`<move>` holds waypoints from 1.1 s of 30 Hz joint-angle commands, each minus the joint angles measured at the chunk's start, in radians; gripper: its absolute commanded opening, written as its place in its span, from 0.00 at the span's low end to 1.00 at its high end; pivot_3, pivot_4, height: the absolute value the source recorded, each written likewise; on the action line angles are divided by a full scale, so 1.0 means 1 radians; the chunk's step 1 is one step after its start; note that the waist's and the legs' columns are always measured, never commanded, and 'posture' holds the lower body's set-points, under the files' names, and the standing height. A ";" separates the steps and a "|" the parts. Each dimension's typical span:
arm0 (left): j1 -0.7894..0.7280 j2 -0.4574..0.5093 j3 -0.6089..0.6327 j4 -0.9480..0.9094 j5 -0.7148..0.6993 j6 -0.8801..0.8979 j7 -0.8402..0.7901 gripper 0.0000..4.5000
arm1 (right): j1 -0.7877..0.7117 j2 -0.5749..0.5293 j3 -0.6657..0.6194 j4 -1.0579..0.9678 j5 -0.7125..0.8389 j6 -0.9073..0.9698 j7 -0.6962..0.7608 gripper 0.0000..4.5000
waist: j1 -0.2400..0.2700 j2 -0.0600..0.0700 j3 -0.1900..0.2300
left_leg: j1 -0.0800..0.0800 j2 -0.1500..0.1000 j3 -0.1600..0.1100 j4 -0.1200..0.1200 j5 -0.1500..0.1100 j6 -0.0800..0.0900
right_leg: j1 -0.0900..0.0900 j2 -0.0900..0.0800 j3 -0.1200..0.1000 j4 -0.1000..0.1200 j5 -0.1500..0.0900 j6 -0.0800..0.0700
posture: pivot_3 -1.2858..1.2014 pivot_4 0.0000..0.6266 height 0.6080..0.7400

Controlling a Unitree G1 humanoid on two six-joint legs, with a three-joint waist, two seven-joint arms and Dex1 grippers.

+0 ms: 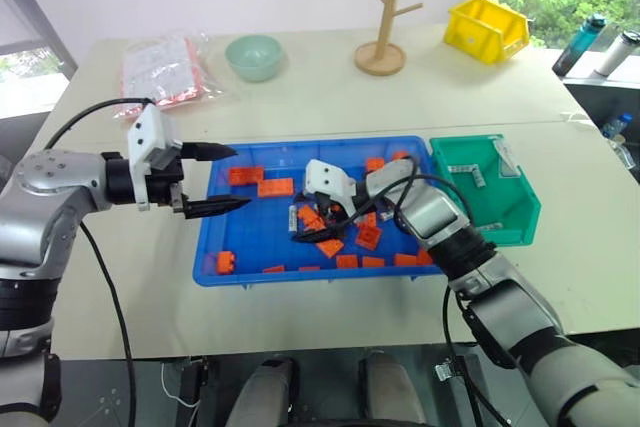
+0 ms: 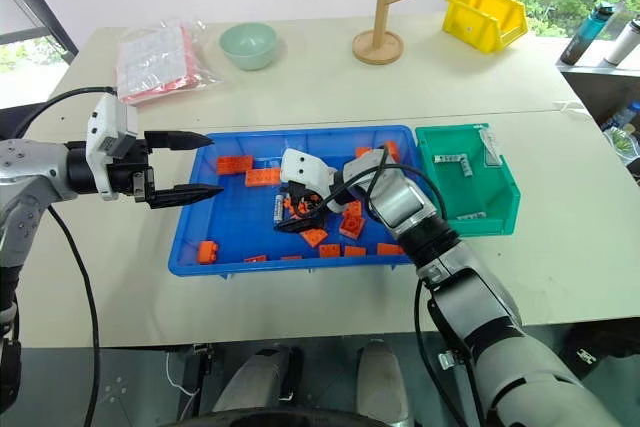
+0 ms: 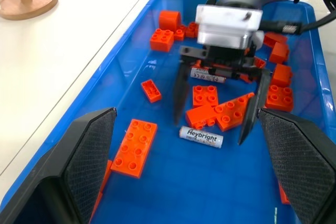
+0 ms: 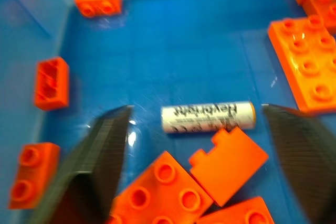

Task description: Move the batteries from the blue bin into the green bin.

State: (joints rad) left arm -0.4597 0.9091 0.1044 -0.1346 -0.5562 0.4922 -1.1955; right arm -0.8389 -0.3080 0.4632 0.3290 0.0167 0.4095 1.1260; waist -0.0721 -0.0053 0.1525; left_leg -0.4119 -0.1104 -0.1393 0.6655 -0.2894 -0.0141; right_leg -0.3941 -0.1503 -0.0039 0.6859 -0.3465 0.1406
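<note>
Blue bin (image 1: 215, 237) set on table (image 1: 120, 287); green bin (image 1: 520, 217) placed touching its right side; batteries (image 3: 201, 136) among bricks (image 3: 134, 146) inside.

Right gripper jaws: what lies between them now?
One battery lies on the blue bin floor between the open right gripper jaws, orange bricks just beside it; right wrist view.

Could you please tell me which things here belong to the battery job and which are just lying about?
Job:
batteries
blue bin
green bin
right gripper, open over a battery

Lying about:
orange bricks
yellow bin
wooden stand
green bowl
plastic bag
</note>
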 commanded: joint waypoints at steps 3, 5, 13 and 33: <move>-0.012 0.009 0.021 -0.028 -0.005 -0.004 0.001 1.00 | -0.004 0.019 -0.003 -0.012 -0.001 -0.026 0.009 0.99 | 0.000 0.000 0.000 | 0.000 0.000 0.000 0.000 0.000 0.000 | 0.000 0.000 0.000 0.000 0.000 0.000 | 0.52 0.24 0.84; -0.013 0.008 0.021 -0.029 -0.005 -0.003 0.002 1.00 | -0.001 0.021 -0.005 -0.013 0.004 -0.016 0.016 0.99 | 0.000 0.000 0.000 | 0.000 0.000 0.000 0.000 0.000 0.000 | 0.000 0.000 0.000 0.000 0.000 0.000 | 0.52 0.24 0.84; -0.024 0.000 0.011 -0.015 0.000 -0.013 -0.003 1.00 | 0.003 0.031 -0.008 -0.005 -0.005 -0.009 0.002 0.60 | 0.000 0.000 0.000 | 0.000 0.000 0.000 0.000 0.000 0.000 | 0.000 0.000 0.000 0.000 0.000 0.000 | 0.52 0.24 0.84; -0.035 -0.087 -0.033 -0.020 -0.025 -0.010 -0.032 1.00 | 0.215 -0.566 -0.630 -0.558 0.257 0.543 -0.086 0.50 | 0.029 -0.001 0.000 | -0.001 -0.002 0.001 0.001 0.000 0.000 | 0.002 -0.002 0.000 -0.001 0.000 0.000 | 0.52 0.24 0.84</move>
State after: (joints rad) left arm -0.4754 0.8260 0.0722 -0.1405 -0.5692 0.4941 -1.2106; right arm -0.6571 -0.8316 -0.0848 -0.1596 0.2502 0.9308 1.0475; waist -0.0429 -0.0058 0.1522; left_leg -0.4124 -0.1122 -0.1378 0.6661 -0.2895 -0.0137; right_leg -0.3923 -0.1523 -0.0033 0.6845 -0.3465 0.1406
